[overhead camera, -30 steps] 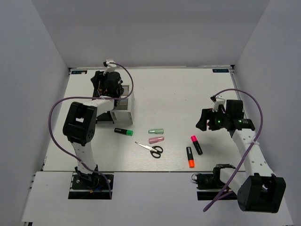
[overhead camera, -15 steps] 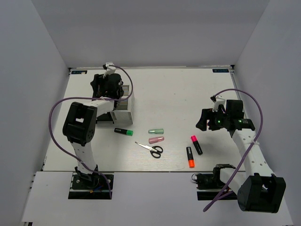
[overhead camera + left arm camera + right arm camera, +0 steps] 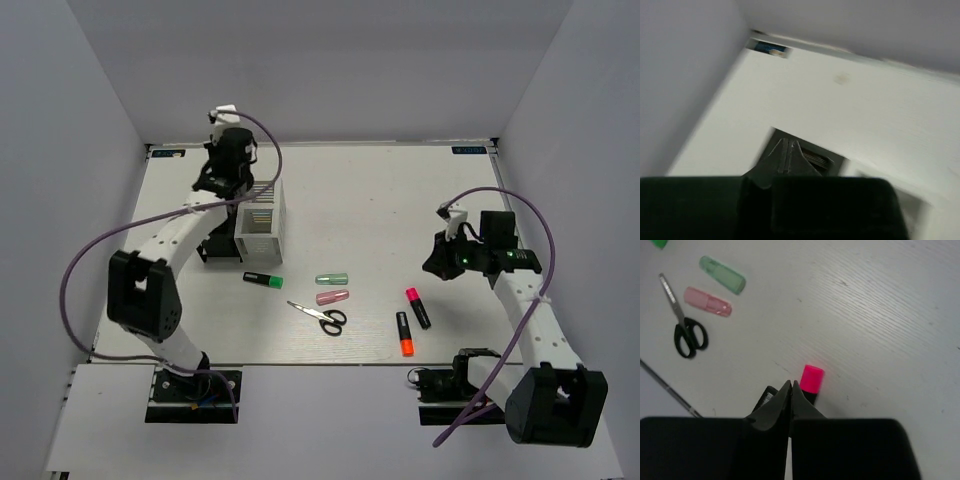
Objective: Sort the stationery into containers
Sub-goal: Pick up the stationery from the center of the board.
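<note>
Scissors (image 3: 320, 316) first: put away yet?

No. They lie on the desk (image 3: 350, 190) at lower centre of the overhead view. Everything else I can count lies loose around them.

Count it out, then.

One pair of scissors. Two capsules just above them: green capsule (image 3: 331, 279), with pink capsule (image 3: 332, 297) right below it. Three markers: green-capped marker (image 3: 262, 280) to the left, then pink-capped marker (image 3: 417, 308) and orange-capped marker (image 3: 404, 334) side by side at lower right. That makes six pieces, all outside the boxes.

And the boxes?

Two, at upper left: white organiser (image 3: 262, 222), and black organiser (image 3: 213, 247) right beside it on the left, half hidden by the arm. I cannot tell whether anything already sits in their compartments.

Grippers?

Left gripper (image 3: 788, 142) hangs above the organisers, fingers pressed together on nothing. Right gripper (image 3: 791, 383) is closed and empty too, its tips near the pink-capped marker's cap in the wrist view.

So how far along?

Barely begun, I'd judge: six pieces to go, none gripped.
</note>
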Controlling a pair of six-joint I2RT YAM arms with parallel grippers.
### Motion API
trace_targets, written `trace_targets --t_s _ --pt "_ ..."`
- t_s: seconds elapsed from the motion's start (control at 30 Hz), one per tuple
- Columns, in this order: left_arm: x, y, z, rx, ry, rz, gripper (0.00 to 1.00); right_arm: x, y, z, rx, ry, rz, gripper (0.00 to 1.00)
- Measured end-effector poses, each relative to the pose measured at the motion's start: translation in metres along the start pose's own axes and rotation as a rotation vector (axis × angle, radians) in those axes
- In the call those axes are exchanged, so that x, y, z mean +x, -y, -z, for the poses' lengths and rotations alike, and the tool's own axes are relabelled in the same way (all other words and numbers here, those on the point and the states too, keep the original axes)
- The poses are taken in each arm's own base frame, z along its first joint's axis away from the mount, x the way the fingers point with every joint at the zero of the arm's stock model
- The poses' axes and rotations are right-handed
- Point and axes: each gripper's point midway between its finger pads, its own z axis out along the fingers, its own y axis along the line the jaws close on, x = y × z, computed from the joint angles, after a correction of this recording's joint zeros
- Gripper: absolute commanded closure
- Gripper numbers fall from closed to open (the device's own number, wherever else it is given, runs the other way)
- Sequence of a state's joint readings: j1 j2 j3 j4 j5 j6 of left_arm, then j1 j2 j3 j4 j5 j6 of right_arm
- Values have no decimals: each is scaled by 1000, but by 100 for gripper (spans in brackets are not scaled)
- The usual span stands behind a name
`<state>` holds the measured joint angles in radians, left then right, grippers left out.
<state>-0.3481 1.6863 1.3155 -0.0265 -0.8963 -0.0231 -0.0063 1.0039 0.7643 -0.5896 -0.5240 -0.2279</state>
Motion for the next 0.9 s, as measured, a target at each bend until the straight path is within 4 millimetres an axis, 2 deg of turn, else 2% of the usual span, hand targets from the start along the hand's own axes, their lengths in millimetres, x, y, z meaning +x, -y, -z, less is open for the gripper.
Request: trace_targets --t_s 0.03,0.07,0.1,0.13,0.17,0.2,0.23,0.27,0.3,0.33,0.37,0.4,0.43,0.47,0.5,0.53,0.57,0.6,0.67,0.73,0.77,0.8,0.83,0.9 --pt "-11 8 10 94 -27 49 99 1 -5 -1 -41 -9 43 87" --pt "-20 15 22 212 -70 97 69 2 -11 -3 -96 -27 83 54" --pt "-27 17 34 299 -106 130 48 4 -18 -5 -161 -56 127 30" --pt "-30 18 50 395 -151 164 35 3 -24 -6 -228 -79 174 12" --pt "-30 18 69 491 -199 186 24 -1 -29 -8 -285 -92 224 10" --pt "-23 18 89 588 -255 191 21 -7 -32 -11 -337 -101 273 10" --pt "-11 16 112 671 -314 185 4 -16 -34 -13 -375 -101 324 17" --pt "4 16 138 760 -363 157 2 -25 -36 -17 -408 -100 371 27" --pt "25 16 164 845 -418 123 4 -37 -37 -22 -432 -94 422 44" --pt "49 14 192 919 -472 80 11 -47 -38 -28 -449 -90 459 87" --pt "74 10 217 985 -516 37 31 -55 -40 -34 -458 -92 489 100" --pt "98 5 238 1036 -558 -1 82 -60 -41 -42 -462 -104 505 100" --pt "122 -4 259 1085 -604 -42 95 -61 -45 -51 -464 -125 515 100" --pt "141 -14 274 1119 -632 -80 100 -61 -48 -56 -466 -137 522 88" --pt "153 -19 283 1144 -634 -99 100 -59 -53 -64 -467 -161 526 63" --pt "163 -24 290 1163 -639 -116 100 -55 -58 -71 -466 -188 526 45" --pt "170 -27 295 1180 -638 -135 98 -52 -63 -78 -461 -211 532 30" --pt "174 -27 299 1193 -642 -150 76 -48 -69 -85 -463 -229 543 29" --pt "178 -24 305 1223 -640 -193 45 -45 -79 -97 -462 -247 579 32" --pt "185 -21 307 1231 -662 -232 24 -44 -89 -106 -466 -250 619 44" --pt "190 -20 307 1226 -676 -249 21 -44 -92 -111 -468 -245 648 53" --pt "194 -20 305 1214 -680 -263 18 -45 -95 -115 -471 -238 676 57" --pt "199 -22 303 1201 -677 -270 14 -45 -96 -119 -473 -235 698 59" --pt "207 -27 299 1174 -662 -273 14 -41 -96 -130 -470 -245 743 59"
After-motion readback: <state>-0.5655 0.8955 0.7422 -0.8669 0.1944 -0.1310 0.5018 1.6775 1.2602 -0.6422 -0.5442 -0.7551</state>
